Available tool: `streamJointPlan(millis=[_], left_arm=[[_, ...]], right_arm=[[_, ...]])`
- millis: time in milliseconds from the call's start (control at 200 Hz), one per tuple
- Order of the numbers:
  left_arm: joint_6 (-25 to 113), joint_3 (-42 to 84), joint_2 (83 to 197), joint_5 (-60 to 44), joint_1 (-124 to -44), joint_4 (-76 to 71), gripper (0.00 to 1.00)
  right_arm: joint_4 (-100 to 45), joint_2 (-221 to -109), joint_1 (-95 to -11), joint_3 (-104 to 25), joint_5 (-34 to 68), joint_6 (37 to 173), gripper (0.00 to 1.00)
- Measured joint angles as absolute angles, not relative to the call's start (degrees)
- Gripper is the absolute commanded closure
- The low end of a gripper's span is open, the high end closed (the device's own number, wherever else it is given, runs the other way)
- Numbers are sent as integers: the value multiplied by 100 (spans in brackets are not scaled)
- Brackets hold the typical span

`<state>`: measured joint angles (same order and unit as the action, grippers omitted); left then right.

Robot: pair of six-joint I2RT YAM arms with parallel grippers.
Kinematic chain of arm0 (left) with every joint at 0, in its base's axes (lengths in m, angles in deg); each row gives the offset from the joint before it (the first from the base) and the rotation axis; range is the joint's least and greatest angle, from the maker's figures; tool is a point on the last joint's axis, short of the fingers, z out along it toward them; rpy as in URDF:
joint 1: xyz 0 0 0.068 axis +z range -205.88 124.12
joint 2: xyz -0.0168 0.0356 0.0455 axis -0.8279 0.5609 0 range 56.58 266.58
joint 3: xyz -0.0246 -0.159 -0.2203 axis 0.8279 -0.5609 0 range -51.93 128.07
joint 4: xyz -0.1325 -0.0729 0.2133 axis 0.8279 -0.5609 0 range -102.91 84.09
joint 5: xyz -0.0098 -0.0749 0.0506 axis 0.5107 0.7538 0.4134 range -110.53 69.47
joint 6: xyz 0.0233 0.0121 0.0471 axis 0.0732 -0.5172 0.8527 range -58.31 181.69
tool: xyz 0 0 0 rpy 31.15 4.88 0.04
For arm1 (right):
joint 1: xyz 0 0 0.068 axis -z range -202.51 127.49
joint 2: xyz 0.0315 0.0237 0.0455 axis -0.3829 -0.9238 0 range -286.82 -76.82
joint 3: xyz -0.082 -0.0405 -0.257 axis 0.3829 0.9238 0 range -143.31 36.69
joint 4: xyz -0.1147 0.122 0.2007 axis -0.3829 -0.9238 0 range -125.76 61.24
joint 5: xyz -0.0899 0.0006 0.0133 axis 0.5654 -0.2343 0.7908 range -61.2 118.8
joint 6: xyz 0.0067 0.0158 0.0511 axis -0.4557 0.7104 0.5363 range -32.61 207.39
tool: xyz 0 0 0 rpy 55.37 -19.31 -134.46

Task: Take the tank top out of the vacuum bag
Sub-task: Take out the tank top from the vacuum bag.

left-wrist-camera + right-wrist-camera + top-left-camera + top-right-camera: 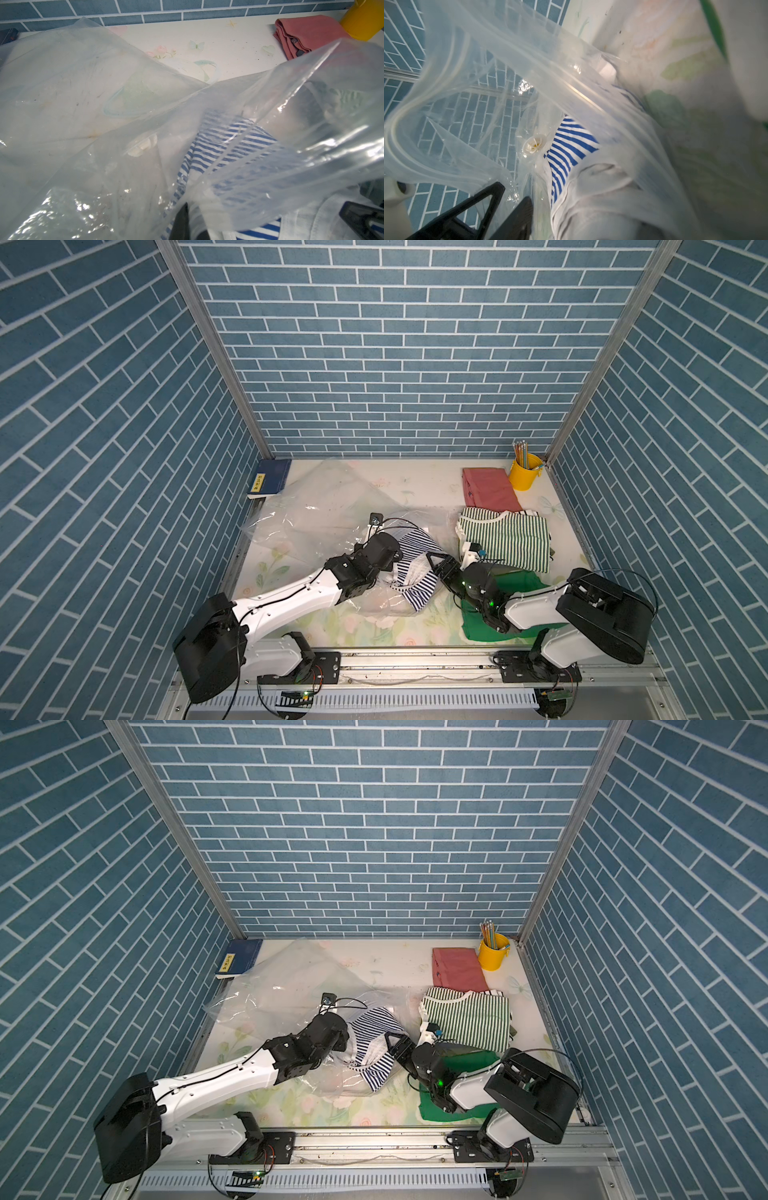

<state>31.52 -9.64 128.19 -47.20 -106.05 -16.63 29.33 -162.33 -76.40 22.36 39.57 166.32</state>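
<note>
Between my right fingertips there is nothing: my right gripper [513, 192] stands spread, just beside the tank top [417, 593]. Across the cloth, my left gripper [184, 209] is pinched tight, seemingly on vacuum bag [316, 506] film. Past both, the top's far half lies under film; pulling it clear remains.

The space is enclosed on three sides by walls [374, 364] in a blue brick pattern, joined by metal posts [216, 348]. A table [415, 485] covered in pale floral print is edged in front by an aluminium rail [415, 664].
</note>
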Motion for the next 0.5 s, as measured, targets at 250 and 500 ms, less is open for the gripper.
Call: streamJointPlan(millis=[250,500], left_arm=[[3150,-1045,12798,-4616,-10603,-1600,100],[3150,-1061,12780,-4600,-10603,-1541,100]], right_arm=[[2799,-16613,-7319,1443,3432,16167,40],[2526,-17048,-7166,1141,3135,15856,100]])
